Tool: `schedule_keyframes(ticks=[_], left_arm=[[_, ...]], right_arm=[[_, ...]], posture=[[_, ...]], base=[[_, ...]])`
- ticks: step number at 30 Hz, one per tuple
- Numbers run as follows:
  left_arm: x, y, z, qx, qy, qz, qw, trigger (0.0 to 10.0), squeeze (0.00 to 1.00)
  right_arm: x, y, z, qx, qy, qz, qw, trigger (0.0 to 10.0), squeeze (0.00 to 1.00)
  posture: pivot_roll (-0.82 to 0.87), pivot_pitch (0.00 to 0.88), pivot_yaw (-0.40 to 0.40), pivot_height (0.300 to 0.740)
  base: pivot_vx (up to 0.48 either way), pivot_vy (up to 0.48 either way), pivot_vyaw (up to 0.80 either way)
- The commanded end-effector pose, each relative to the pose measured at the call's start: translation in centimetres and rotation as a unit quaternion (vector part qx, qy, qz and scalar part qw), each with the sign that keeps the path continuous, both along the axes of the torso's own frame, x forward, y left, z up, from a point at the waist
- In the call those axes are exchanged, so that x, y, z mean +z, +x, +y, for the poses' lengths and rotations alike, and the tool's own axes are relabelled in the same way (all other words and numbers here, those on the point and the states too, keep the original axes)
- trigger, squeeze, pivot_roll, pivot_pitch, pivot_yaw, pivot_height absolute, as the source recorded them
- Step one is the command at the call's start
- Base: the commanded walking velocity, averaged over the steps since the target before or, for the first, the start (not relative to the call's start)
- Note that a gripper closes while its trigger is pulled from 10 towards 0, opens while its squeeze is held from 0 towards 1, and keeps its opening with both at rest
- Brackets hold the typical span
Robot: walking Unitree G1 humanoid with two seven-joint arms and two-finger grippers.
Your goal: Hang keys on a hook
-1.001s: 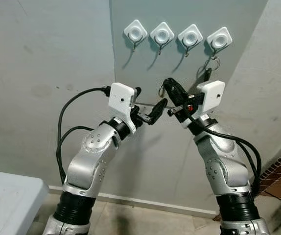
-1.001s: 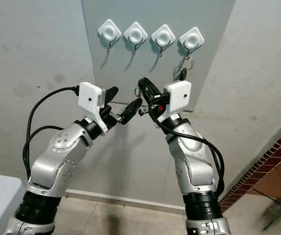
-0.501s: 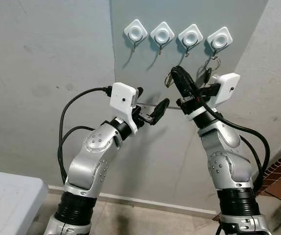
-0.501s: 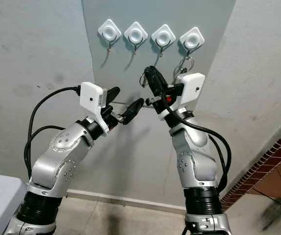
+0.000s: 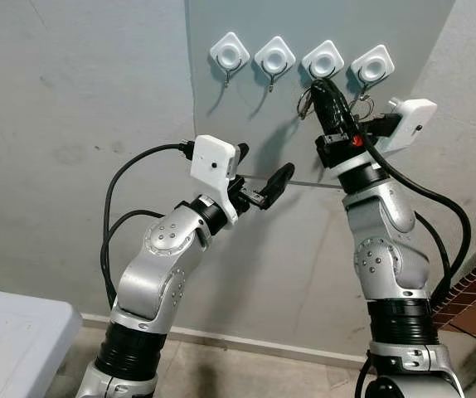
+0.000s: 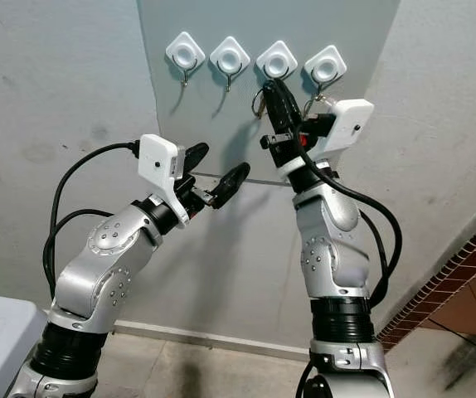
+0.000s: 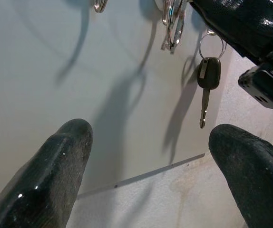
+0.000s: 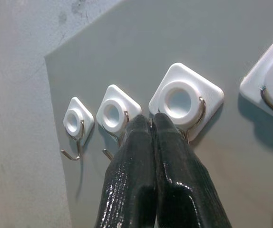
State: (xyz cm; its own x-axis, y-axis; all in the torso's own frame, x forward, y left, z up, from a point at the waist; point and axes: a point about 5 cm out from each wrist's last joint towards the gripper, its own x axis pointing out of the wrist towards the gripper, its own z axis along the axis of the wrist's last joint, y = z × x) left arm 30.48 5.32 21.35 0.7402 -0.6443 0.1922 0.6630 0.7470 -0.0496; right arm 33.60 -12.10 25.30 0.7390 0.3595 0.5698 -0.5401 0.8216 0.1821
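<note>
Four white square hooks hang in a row on a grey wall panel (image 5: pixel 246 124). The right gripper (image 5: pixel 321 89) is raised to the third hook (image 5: pixel 322 62) counted from the robot's left, its two black fingers (image 8: pixel 174 171) pressed together with the tips just below that hook's white base and beside its wire. A metal key ring (image 5: pixel 304 103) hangs at the fingers' left side in the left eye view; the gripper appears closed on it, though the contact itself is hidden between the fingers, and whether the ring already sits over the hook wire cannot be told. Any keys on this ring are hard to make out; the left wrist view shows bright metal pieces (image 7: pixel 172 23) cut off by the frame edge. A second key set (image 7: pixel 208 76), a dark-headed key on its own ring, already hangs from the fourth hook (image 5: pixel 371 65), partly hidden behind the right wrist in the eye views. The left gripper (image 5: pixel 263 178) is held lower and well apart from the hooks, fingers spread wide and empty. A table corner (image 5: pixel 14 332) is cut off at lower left.
</note>
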Motion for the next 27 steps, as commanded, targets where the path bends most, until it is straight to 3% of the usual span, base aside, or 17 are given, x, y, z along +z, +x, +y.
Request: schedule_keyframes(ticks=[1,18,27], left_arm=[[0.7,-0.2,-0.3,-0.01,-0.001,-0.012,1.0,10.0,0.0],[0.8,-0.4,0.1,0.0,-0.008,-0.005,1.0,10.0,0.0],[0.9,-0.4,0.0,-0.003,-0.012,-0.003,1.0,10.0,0.0]], right_arm=[[0.9,0.3,0.1,0.001,0.001,-0.017,1.0,10.0,0.0],[1.0,1.6,0.0,-0.014,0.006,-0.012,1.0,10.0,0.0],[1.0,2.1,-1.0,-0.062,0.015,-0.008,0.998,10.0,0.0]], posture=[[0.0,0.008,-0.009,0.74],[0.01,0.029,-0.018,0.74],[0.01,0.032,-0.016,0.74]], base=[[0.0,0.0,0.0],[0.0,0.0,0.0],[0.0,0.0,0.0]])
